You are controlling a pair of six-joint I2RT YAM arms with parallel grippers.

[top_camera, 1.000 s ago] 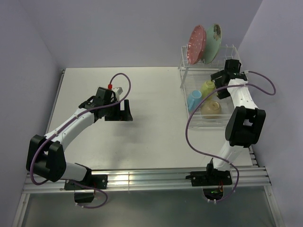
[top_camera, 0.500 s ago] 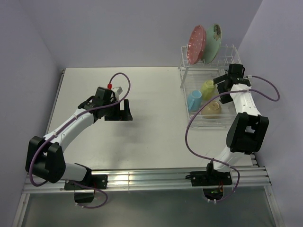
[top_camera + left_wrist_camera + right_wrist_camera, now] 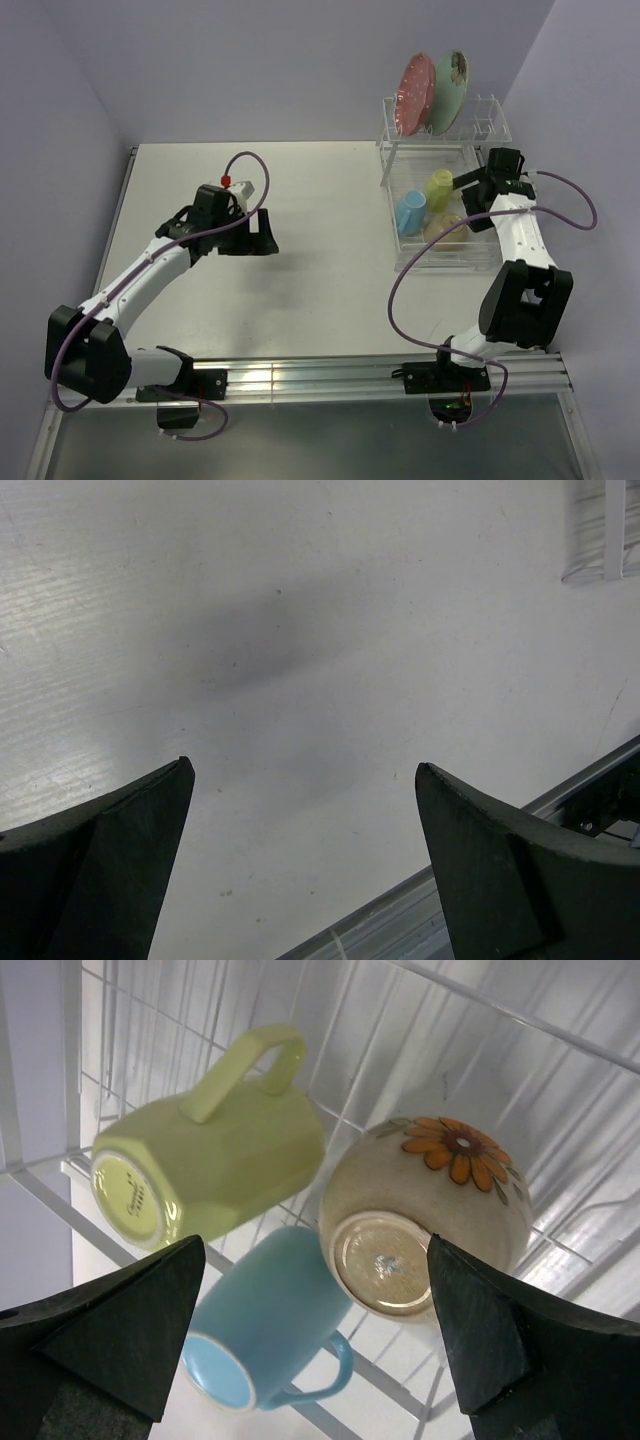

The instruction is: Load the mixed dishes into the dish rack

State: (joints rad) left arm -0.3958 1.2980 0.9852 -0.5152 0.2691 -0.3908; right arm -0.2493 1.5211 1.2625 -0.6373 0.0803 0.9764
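The white wire dish rack (image 3: 386, 160) stands at the back right. Its raised holder carries the pink dotted plate (image 3: 415, 92) and the mint-green plate (image 3: 451, 88) upright. In the lower basket lie the yellow-green mug (image 3: 438, 186) (image 3: 210, 1150), the blue mug (image 3: 410, 212) (image 3: 270, 1320) and the cream bowl (image 3: 447, 232) (image 3: 425, 1220), all base-up in the right wrist view. My right gripper (image 3: 468, 200) (image 3: 315, 1245) hovers open above them, holding nothing. Over bare table at centre left, my left gripper (image 3: 265, 233) (image 3: 302, 770) is open and empty.
Purple walls close in the table (image 3: 330, 260) at the back and on both sides. An aluminium rail (image 3: 330, 375) (image 3: 560, 800) runs along the near edge by the arm bases. The right arm's purple cable (image 3: 400, 290) loops over the table beside the rack.
The right wrist has drawn back to the right and lower, away from the plate holder, and hangs over the basket's right side. The left arm shifted slightly left. Both grippers stayed open.
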